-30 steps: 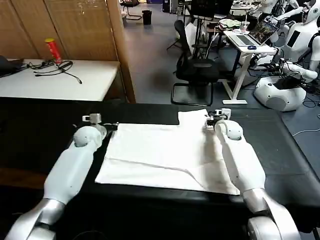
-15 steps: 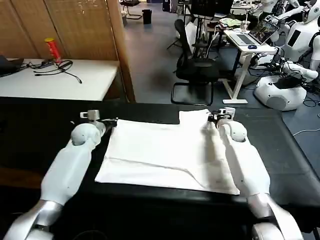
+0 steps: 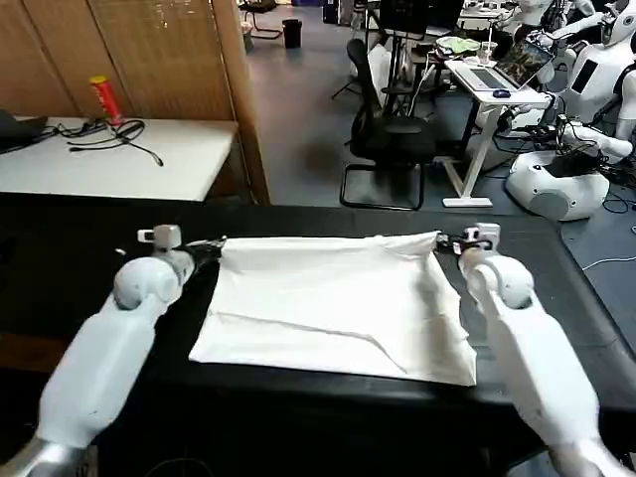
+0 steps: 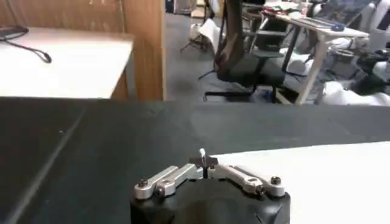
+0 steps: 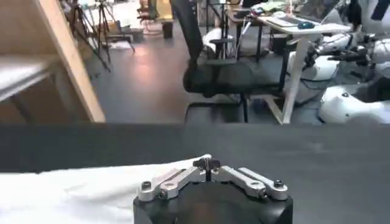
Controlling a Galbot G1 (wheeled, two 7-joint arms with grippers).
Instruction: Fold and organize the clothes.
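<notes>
Since a second ago both arms have swung outward, and the far edge of the T-shirt (image 3: 333, 303), which had a notch near its right corner, is now drawn into one straight line. The black table (image 3: 60, 268) carries the shirt at its middle, plain white side up, the near edge loose and creased toward the right. The left gripper (image 3: 207, 244) sits at the far left corner, the right gripper (image 3: 447, 241) at the far right corner. The head view does not make the jaws clear; each wrist view shows its fingers pressed together to a tip, the left gripper (image 4: 203, 159) with white cloth beside it, the right gripper (image 5: 206, 161) at the cloth's raised edge, apparently pinching it.
</notes>
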